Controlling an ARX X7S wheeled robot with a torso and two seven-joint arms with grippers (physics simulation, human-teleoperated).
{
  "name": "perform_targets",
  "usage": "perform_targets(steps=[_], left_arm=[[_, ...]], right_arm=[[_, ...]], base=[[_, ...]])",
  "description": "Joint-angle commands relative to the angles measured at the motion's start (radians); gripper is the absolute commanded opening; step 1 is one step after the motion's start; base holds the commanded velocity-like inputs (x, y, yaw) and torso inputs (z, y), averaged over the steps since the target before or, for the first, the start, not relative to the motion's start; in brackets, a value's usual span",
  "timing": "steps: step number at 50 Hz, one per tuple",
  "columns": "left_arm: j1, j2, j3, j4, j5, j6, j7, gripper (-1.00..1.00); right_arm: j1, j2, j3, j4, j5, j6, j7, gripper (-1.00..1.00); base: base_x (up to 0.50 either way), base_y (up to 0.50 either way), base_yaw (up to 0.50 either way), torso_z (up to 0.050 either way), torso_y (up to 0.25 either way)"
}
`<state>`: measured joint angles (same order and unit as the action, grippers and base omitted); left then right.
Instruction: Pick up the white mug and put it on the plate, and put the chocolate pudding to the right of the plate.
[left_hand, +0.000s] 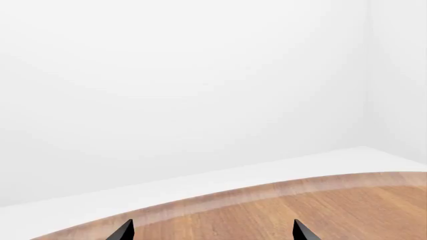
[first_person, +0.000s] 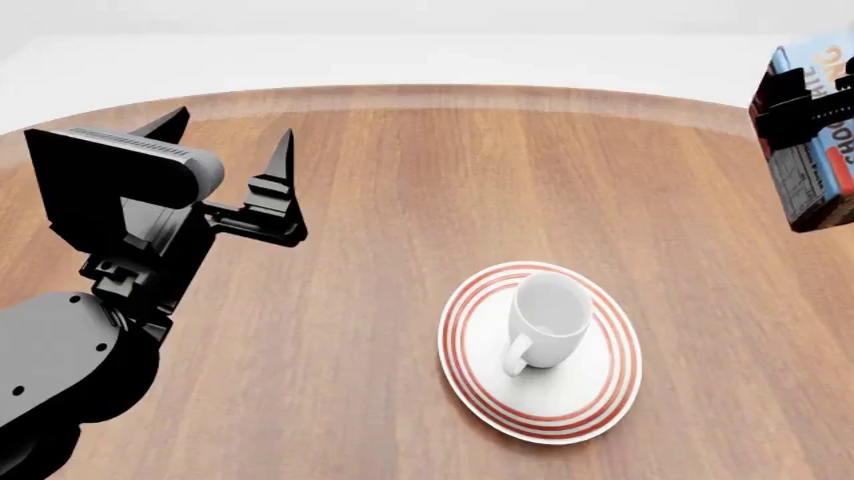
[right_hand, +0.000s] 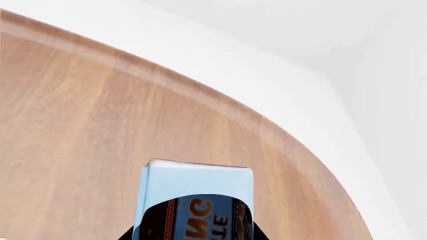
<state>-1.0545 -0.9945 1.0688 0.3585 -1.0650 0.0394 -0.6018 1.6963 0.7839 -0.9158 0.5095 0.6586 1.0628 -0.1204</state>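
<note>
The white mug (first_person: 547, 318) stands upright on the red-ringed plate (first_person: 605, 395), handle toward the front. High at the right edge of the head view, the chocolate pudding (first_person: 817, 150) carton hangs in the air above the table, to the right of the plate, with my right gripper (first_person: 801, 95) shut on it. From the right wrist, the carton's light blue face (right_hand: 198, 200) sits between the black fingers. My left gripper (first_person: 227, 150) stands open at the left, well clear of the plate, and only its two fingertips (left_hand: 122, 231) show in its own wrist view.
The round wooden table (first_person: 400, 180) has a pale rim, and beyond it lie a white floor and walls. My left arm (first_person: 80, 330) fills the lower left of the head view.
</note>
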Motion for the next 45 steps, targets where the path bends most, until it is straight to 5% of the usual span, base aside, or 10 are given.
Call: perform_targets(steps=[1, 19, 45], left_arm=[[0.005, 0.003, -0.002, -0.005, 0.001, 0.004, 0.003, 1.0], [0.006, 0.008, -0.005, -0.012, 0.003, 0.0, 0.01, 1.0], [0.016, 0.009, -0.009, -0.01, 0.005, 0.001, 0.008, 1.0]], right_arm=[[0.001, -0.02, -0.029, 0.108, -0.034, -0.012, -0.056, -1.0], [-0.087, 0.026, 0.166, 0.165, 0.111, 0.0, 0.056, -1.0], [-0.242, -0.018, 0.143, 0.276, 0.103, -0.068, 0.039, -1.0]], base=[[0.0, 0.0, 0.0, 0.0, 0.0], [0.0, 0.0, 0.0, 0.0, 0.0], [0.0, 0.0, 0.0, 0.0, 0.0]])
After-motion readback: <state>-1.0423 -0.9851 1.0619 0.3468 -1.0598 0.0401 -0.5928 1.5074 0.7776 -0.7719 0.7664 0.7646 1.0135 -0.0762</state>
